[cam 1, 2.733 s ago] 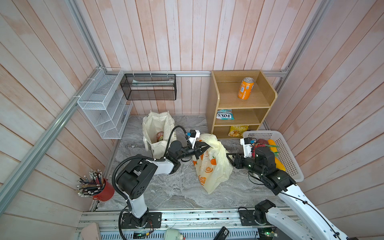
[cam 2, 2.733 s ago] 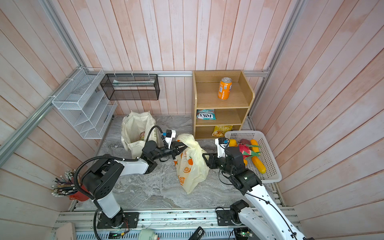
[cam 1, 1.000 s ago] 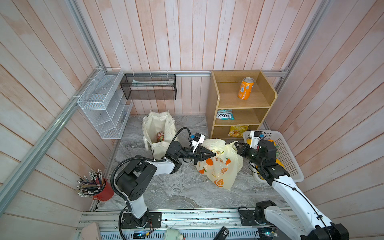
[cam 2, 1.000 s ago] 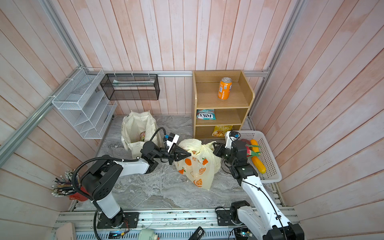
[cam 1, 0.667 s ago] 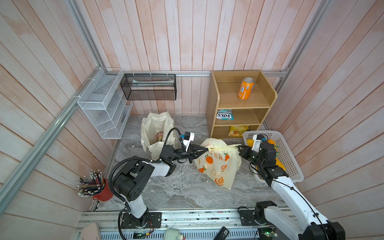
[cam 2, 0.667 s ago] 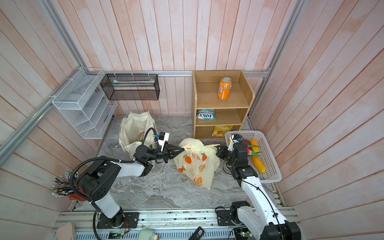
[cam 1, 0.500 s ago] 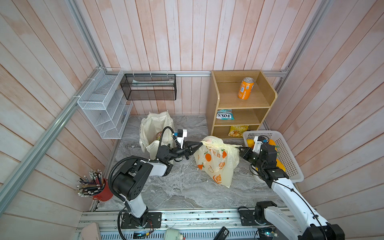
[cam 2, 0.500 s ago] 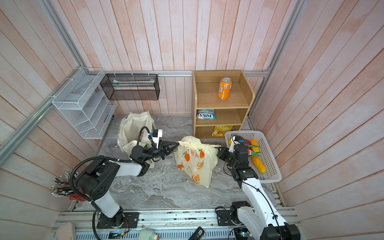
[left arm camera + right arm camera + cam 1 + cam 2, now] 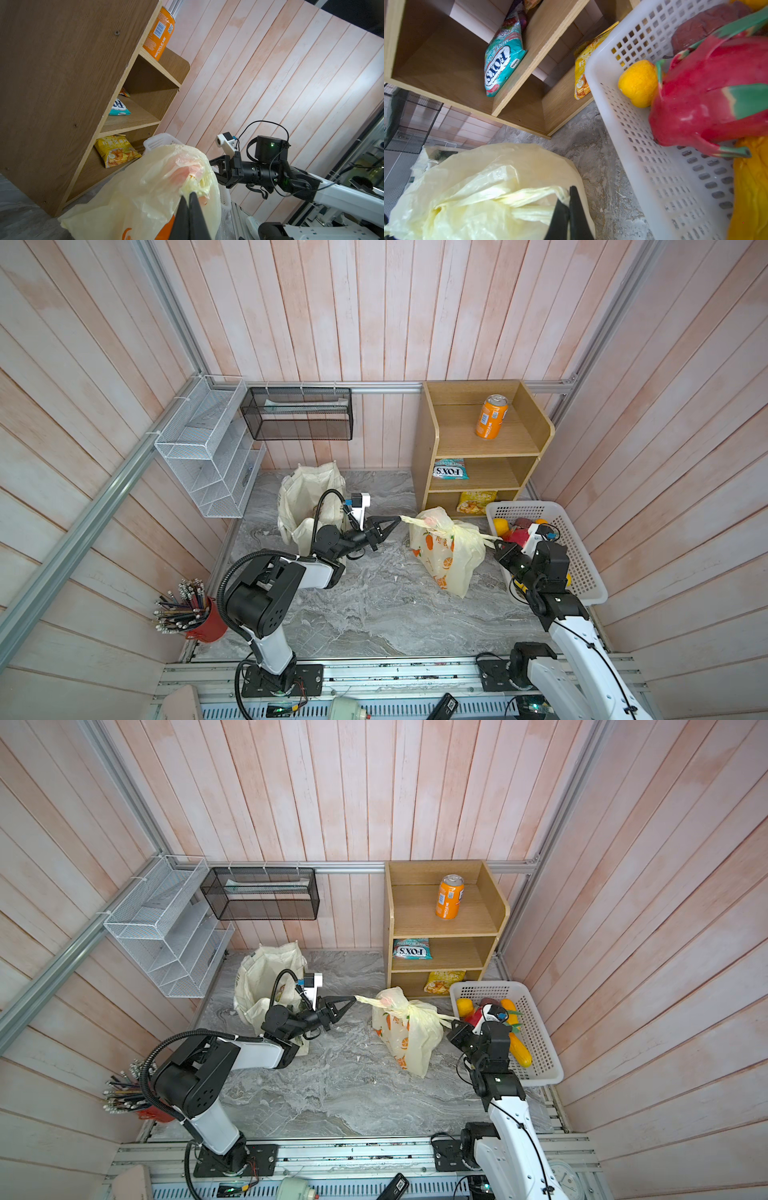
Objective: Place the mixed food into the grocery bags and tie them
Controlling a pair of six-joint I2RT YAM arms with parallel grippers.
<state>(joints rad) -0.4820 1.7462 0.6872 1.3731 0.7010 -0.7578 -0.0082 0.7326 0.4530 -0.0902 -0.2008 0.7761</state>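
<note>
Pulling in opposite directions, two robot arms stretch the loop handles of a thin cream plastic carrier bag printed with orange fruits (image 9: 446,556), which sits bulging near the middle of the grey marbled surface (image 9: 374,614). The left arm's (image 9: 316,570) jaws are closed on the tip of one twisted handle (image 9: 409,521). The right arm's (image 9: 540,568) jaws are closed on the other handle (image 9: 484,536), just beside a white perforated plastic basket (image 9: 582,572). The handles cross over the bag's gathered mouth, so a knot appears to be being drawn tight. The bag looks filled and its tying looks close to done, though the knot itself is too small to judge.

Much seems left. A boxy cream canvas tote (image 9: 299,497) stands open at the back left, partly hidden behind the left arm. Its contents are hard to make out and nothing shows it tied. In the basket lie a yellow toy lemon (image 9: 638,83), a red toy dragon fruit with green tips (image 9: 708,99) and other yellow pieces. A small wooden shelf unit (image 9: 457,435) holds an orange drink can (image 9: 491,416), a teal sweets packet (image 9: 450,469) and a yellow snack packet (image 9: 478,502), none of them bagged.
</note>
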